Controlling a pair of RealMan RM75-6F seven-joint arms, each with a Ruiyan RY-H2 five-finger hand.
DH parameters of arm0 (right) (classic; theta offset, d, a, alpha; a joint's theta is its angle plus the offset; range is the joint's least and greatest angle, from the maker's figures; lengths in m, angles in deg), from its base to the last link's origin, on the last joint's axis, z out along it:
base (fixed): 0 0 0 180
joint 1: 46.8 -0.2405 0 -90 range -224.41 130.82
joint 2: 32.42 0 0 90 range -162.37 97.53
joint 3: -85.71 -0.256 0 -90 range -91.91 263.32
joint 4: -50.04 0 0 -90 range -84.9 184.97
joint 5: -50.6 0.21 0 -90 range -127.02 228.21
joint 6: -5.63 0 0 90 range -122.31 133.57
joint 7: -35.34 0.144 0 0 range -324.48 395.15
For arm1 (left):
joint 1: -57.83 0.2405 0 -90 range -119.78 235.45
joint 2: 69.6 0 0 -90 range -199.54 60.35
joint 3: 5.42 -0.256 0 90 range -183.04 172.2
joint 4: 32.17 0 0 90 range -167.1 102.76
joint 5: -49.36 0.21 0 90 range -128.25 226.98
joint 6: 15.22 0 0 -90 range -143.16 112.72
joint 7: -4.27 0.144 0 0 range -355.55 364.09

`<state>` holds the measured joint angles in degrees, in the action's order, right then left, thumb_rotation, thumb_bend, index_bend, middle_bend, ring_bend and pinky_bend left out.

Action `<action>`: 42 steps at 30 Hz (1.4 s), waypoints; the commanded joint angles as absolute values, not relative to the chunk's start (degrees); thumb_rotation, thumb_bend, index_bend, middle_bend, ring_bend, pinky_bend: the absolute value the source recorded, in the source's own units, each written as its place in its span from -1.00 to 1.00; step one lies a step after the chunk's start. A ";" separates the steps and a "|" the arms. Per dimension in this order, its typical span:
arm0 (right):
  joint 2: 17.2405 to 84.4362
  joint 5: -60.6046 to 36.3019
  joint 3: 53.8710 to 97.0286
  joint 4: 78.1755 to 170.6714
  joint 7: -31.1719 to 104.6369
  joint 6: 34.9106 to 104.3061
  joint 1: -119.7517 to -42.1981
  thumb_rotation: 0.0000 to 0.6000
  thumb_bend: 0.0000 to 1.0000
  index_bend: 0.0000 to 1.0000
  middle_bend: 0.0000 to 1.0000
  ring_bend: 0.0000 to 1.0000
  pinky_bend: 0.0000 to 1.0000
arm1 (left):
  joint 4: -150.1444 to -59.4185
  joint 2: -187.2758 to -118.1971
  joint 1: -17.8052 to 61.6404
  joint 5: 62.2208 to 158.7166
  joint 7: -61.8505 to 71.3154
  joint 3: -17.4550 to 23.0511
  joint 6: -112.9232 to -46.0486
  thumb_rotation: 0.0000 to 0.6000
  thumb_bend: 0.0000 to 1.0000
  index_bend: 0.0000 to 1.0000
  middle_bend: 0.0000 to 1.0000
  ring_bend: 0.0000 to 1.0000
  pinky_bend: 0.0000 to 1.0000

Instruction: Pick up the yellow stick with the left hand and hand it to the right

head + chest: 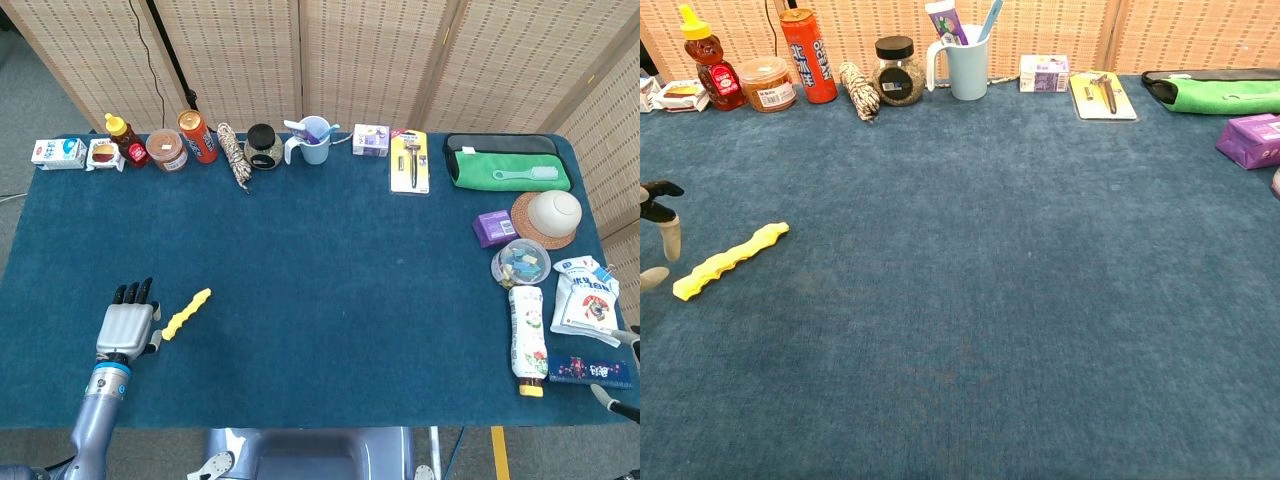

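Note:
The yellow stick (186, 314) is wavy-edged and lies flat on the blue table cloth at the near left, slanting up to the right; the chest view has the stick (730, 260) at its left side. My left hand (126, 323) hovers just left of the stick's near end, index finger bent down toward the thumb, the other fingers stretched out, holding nothing. Only its fingertips (670, 235) enter the chest view at the left edge, apart from the stick. My right hand (618, 372) barely shows at the head view's bottom right corner, off the table's edge.
Along the far edge stand a honey bottle (126, 141), jars, an orange can (198, 136), a blue mug (313, 141), a small box and a green cloth (508, 166). At the right side lie a bowl, a purple box, a bottle (527, 340) and snack packets.

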<state>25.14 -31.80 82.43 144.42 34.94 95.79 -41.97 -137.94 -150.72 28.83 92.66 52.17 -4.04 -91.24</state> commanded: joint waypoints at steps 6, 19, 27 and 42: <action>25.05 -31.94 82.49 144.22 35.45 96.02 -41.74 1.00 -0.68 -0.46 -0.61 -0.52 -0.52 | -138.25 -152.24 28.49 91.83 53.16 -3.51 -92.08 0.72 -0.33 -0.19 -1.00 -1.00 -0.91; 24.86 -31.86 82.46 143.09 37.23 95.82 -41.57 1.00 -0.68 -0.45 -0.61 -0.52 -0.52 | -138.55 -154.58 28.33 89.69 55.62 -2.98 -94.44 0.72 -0.35 -0.20 -1.00 -1.00 -0.91; 25.01 -31.72 82.48 142.01 38.59 95.67 -41.41 1.00 -0.68 -0.45 -0.61 -0.51 -0.52 | -138.08 -157.04 27.85 87.55 56.86 -1.77 -95.69 0.72 -0.35 -0.20 -1.00 -1.00 -0.91; 25.19 -31.56 82.36 141.21 39.41 95.90 -41.07 1.00 -0.68 -0.45 -0.61 -0.51 -0.51 | -137.90 -157.68 28.21 86.60 56.85 -2.09 -96.27 0.72 -0.35 -0.19 -1.00 -1.00 -0.91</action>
<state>25.19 -31.57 82.36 141.21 39.42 95.91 -41.07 -137.89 -157.68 28.19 86.61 56.87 -2.07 -96.29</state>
